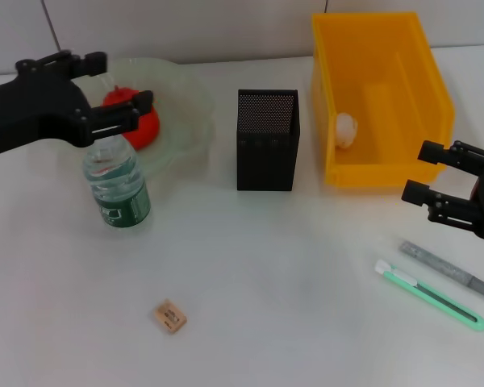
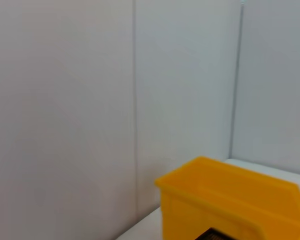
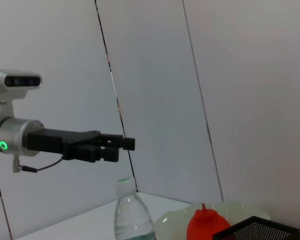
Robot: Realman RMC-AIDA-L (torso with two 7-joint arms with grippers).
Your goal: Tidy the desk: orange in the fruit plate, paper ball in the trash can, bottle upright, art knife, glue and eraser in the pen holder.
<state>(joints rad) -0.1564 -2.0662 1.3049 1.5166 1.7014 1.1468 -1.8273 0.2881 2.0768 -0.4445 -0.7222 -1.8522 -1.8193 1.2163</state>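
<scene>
So here's where we're at with the desk tidy. The bottle (image 1: 117, 181) is already standing upright near the left edge of the desk (image 1: 266, 306), just in front of the fruit plate (image 1: 185, 121), and the orange (image 1: 133, 121) (honestly more red, with a little stem) sits in that plate at the back-left. The paper ball (image 1: 346, 129) is lying inside the yellow trash can (image 1: 436, 105) at the back-right, so we'd call those three jobs done.

Our left gripper (image 1: 113, 89) hangs in the air above the bottle's cap, fingers spread with nothing between them. We guess it's up there because it's finished with the bottle, though that's just our read.

What's left is the stationery. The art knife (image 1: 431, 297), green handle, and the grey glue stick (image 1: 450, 270) lie side by side near the right edge, angled toward the front-right corner. Our right gripper (image 1: 437, 177) hovers just behind them, jaws apart and holding nothing, so it looks lined up to take one of those next. The eraser (image 1: 170, 317) sits alone toward the front, left of center, well apart from both grippers. The black mesh pen holder (image 1: 268, 153) waits mid-back, between plate and trash can.
</scene>
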